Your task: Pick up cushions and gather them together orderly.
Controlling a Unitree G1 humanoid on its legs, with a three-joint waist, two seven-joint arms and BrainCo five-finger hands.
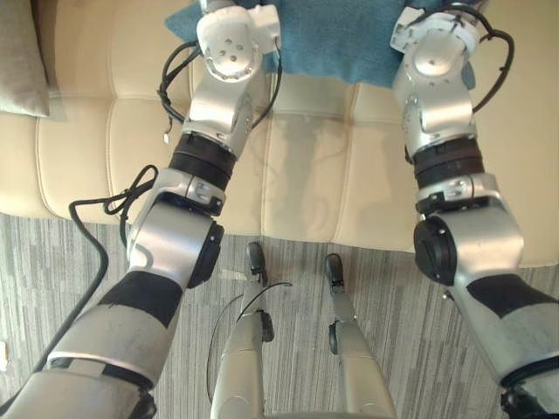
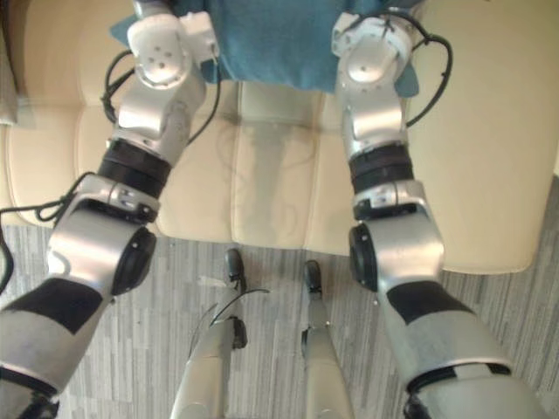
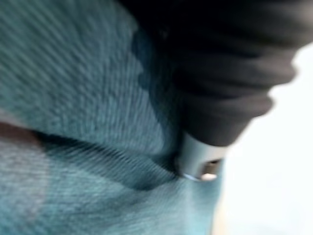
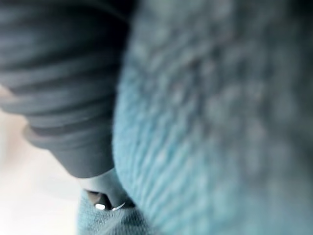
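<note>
- Arms are both stretching forward over a cream tufted leather sofa [image 1: 297, 175] and are ending at a soft teal woven-fabric cushion [image 1: 341, 39].
- The teal cushion is up in the air between the two hands, above the sofa. It is spanning the space between the two arms, and its near edge is showing between them.
- The left robot hand [image 3: 230, 73] is pressing against the cushion's left part. In the left wrist view its dark ribbed cover is lying right against the teal weave [image 3: 83, 98], and a silver finger base is sinking into a fold of the fabric.
- That hand's fingers are hiding in the cloth, so I cannot tell whether it is grasping the cushion or lying released.
- The right robot hand [image 4: 63, 98] is sitting against the cushion's right part. In the right wrist view its dark cover is touching the bulging teal fabric [image 4: 220, 122], with a little silver showing where the two are meeting.
- Its fingers are hiding behind the cushion too, so I cannot tell its grip either.
- A plump grey fabric cushion [image 1: 19, 61] is resting at the sofa's left end, well apart from the teal one.
- A grey striped carpet [image 1: 52, 279] is running along the sofa's front edge.
</note>
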